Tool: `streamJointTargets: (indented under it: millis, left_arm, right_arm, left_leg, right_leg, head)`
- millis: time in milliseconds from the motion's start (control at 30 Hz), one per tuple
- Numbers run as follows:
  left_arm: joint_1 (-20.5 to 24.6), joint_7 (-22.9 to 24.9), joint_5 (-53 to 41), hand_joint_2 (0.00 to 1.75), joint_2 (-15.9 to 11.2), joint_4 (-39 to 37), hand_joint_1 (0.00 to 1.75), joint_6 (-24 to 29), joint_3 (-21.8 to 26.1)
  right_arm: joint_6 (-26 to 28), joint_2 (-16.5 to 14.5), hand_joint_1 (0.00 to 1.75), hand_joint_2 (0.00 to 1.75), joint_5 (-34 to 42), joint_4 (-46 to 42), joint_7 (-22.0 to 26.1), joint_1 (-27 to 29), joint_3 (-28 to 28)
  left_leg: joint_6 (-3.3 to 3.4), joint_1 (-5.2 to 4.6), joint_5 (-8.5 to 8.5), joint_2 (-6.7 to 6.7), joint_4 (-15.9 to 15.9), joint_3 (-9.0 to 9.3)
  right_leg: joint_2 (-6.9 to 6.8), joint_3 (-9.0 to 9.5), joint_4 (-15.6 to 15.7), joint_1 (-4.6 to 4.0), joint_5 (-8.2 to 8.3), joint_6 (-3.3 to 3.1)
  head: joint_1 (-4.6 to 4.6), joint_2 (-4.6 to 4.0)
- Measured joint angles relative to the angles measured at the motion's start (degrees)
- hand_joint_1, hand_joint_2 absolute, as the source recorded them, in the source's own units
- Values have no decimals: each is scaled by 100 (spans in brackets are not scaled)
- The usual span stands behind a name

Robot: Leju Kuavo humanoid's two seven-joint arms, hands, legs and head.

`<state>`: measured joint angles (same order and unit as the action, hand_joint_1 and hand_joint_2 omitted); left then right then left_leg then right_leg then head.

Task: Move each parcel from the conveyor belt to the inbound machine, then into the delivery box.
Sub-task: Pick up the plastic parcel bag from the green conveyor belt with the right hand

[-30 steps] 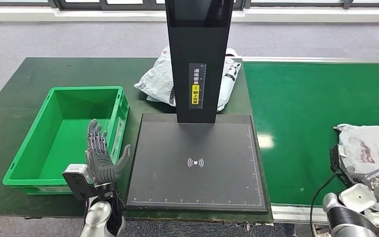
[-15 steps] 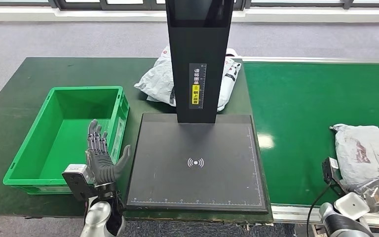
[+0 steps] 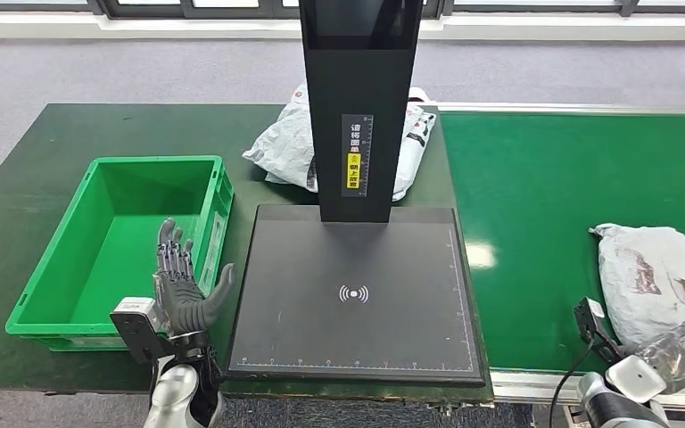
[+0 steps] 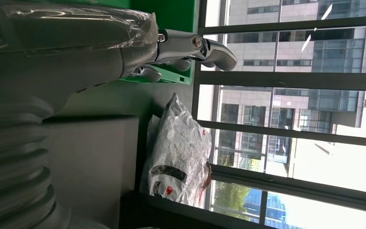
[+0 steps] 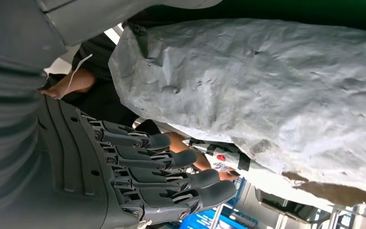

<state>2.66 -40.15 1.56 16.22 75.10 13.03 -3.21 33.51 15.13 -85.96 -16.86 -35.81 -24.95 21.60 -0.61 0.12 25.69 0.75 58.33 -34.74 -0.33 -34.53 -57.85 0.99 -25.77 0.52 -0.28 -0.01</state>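
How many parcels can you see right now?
2. One grey parcel lies on the green conveyor belt by the right hand; another parcel sits behind the black machine, partly hidden.

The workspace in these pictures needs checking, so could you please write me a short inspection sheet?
Surface: dark green table beside a bright green conveyor belt.
Job's things: crumpled grey plastic parcel on the belt; black inbound machine with an upright column; empty green plastic crate.
Clutter: white plastic parcel with black and red print lying behind the column.
Hands: left hand raised, fingers apart, holding nothing; right hand at the grey parcel's near end, grasp unclear.
Cables: black cable by the right wrist.
Surroundings: grey floor; windows and buildings in the left wrist view.
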Motion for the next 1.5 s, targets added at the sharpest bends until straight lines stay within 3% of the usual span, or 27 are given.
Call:
streamJointTargets:
  millis: [67,200,733,867,967,1133,1200,1267,1400,1467,1500]
  left_arm:
    - [0,0,-3,175,0,-7,0,-10,1]
    - [4,0,-21,175,0,-37,0,-60,2]
    - [7,0,-22,175,0,-91,0,-36,16]
    - [6,0,-21,175,0,-92,0,12,17]
    - [4,0,23,175,0,-87,0,92,17]
    - [2,0,81,175,0,-73,0,162,17]
    - [0,0,83,175,0,-63,0,189,17]
    - [-3,0,82,175,0,-53,0,215,17]
    - [-5,0,42,175,0,-46,0,200,17]
    - [-6,0,-14,175,0,-46,0,152,22]
    - [-6,0,-43,175,0,-47,0,127,27]
  right_arm:
    - [-64,3,0,175,-11,10,-15,-1,27]
    - [-255,4,175,175,-53,14,-102,7,90]
    - [-122,4,175,175,-149,12,-75,80,211]
    - [290,0,175,175,-150,-12,-110,81,203]
    - [598,-42,175,175,-152,-439,-26,215,126]
    - [668,-180,175,175,-152,-1548,217,482,29]
    - [668,-290,175,175,-148,-2015,681,607,18]
    - [668,-553,175,175,-89,-2644,1741,721,92]
    - [677,-1546,175,175,468,-3867,4740,794,600]
    - [675,-2085,175,175,819,-4331,5456,931,589]
    - [670,-2324,175,175,952,-4553,5585,1039,485]
  left_leg:
    - [0,0,0,0,0,1]
    - [1,0,0,1,1,2]
    - [1,-2,0,2,2,0]
    - [1,-3,0,4,2,-1]
    - [2,-3,0,4,2,-2]
    - [2,-3,0,6,1,-2]
    - [1,-3,0,8,0,-8]
    - [-1,-1,2,0,-2,-31]
    - [-9,9,2,-17,-4,9]
    - [-14,20,-3,-2,-4,8]
    - [-16,24,-5,6,-4,7]
  right_leg:
    - [0,0,0,0,0,0]
    - [-2,2,1,0,-1,1]
    - [-2,4,1,2,-1,2]
    - [-4,5,1,2,-1,2]
    - [-5,6,0,3,-1,2]
    - [-7,6,0,3,-1,2]
    - [-9,7,0,2,-1,2]
    - [1,6,-1,0,-1,1]
    - [21,4,-1,-18,-2,-5]
    - [4,8,-1,-30,-5,-11]
    - [-5,9,-1,-32,-8,-15]
  head:
    - [0,1]
    - [0,1]
    - [0,0]
    - [0,1]
    - [0,1]
    - [0,1]
    - [0,1]
    - [0,1]
    - [-1,1]
    - [-2,1]
    - [-2,0]
